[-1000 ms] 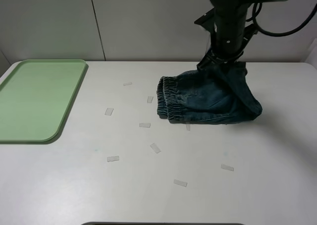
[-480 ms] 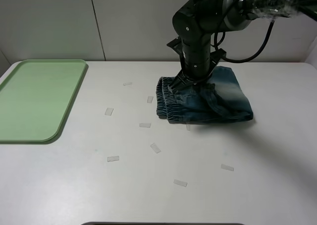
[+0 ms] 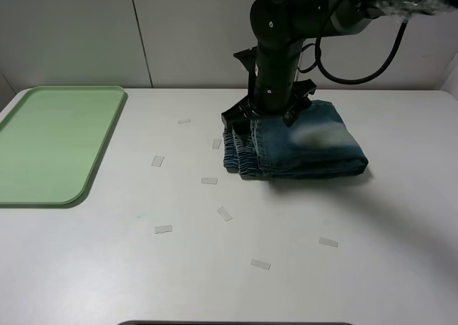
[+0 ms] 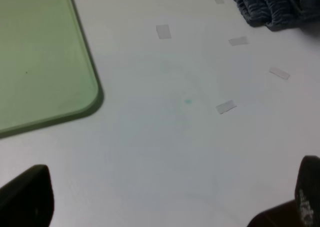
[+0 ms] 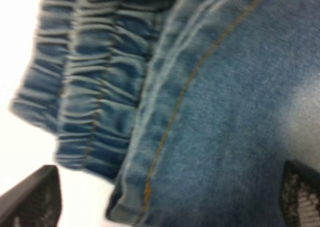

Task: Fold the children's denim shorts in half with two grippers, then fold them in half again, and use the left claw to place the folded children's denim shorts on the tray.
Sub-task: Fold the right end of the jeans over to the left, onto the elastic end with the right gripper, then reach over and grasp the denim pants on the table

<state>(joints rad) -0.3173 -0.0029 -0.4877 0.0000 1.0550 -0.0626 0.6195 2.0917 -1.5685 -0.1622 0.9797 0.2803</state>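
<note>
A flat white tabletop (image 3: pixel 107 275) carried small pale rectangular strips, perhaps tape, lying well apart: one strip (image 3: pixel 157 161) towards the left, another strip (image 3: pixel 225 213) near the middle, a third strip (image 3: pixel 260 264) closest to the front edge. A tiny teal speck (image 4: pixel 187 102) marked the surface. Behind stood a plain off-white panelled wall (image 3: pixel 71 31) with a dark vertical seam (image 3: pixel 139 35).

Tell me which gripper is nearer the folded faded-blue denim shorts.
Right. The right gripper hangs open directly over the waistband end of the denim shorts; the left gripper is over the white table near the pale-green plastic tray, well away.
</note>
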